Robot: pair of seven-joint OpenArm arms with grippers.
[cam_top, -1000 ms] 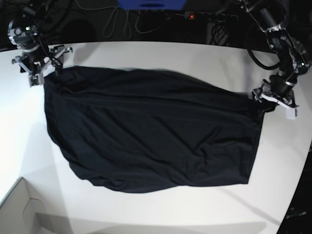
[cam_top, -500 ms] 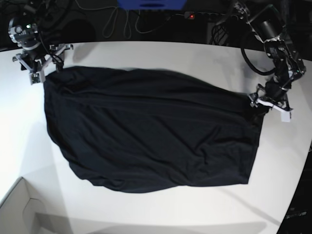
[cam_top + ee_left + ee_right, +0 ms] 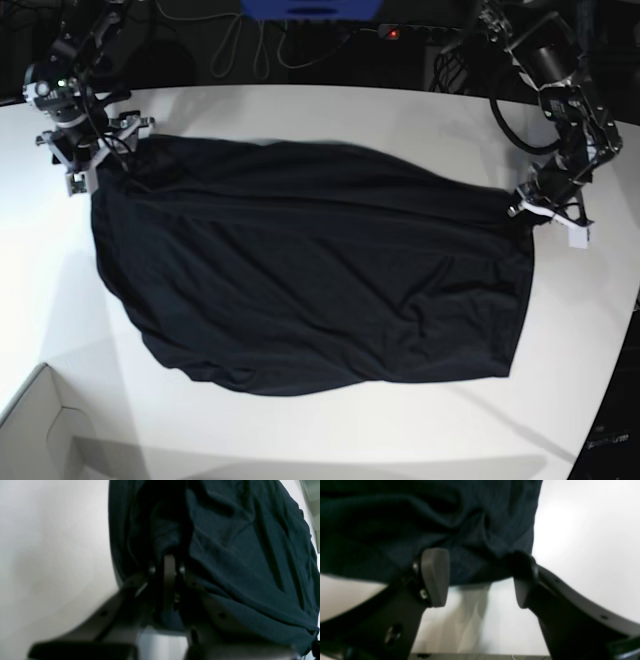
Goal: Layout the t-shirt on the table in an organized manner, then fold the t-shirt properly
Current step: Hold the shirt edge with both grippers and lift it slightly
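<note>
Clearly t-shirt [image 3: 310, 265] soft, limp, light, wrinkles easily; lies spread across middle of white bench [image 3: 300, 105]. Left gripper [image 3: 535, 212], right of frame, fingers pinched on hem corner. Right gripper [image 3: 95, 160], upper left, fingers wide, straddling corner; best grip at corners.

Left gripper [image 3: 167, 585], dark grey with slim fingers, is clamped tight; right gripper [image 3: 480, 580], same chunky grey build, gapes wide.

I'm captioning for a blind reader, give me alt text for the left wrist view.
The left gripper is shut on a bunched edge of the black t-shirt, which spreads away in wrinkles to the right. Bare white table fills the left side.
</note>
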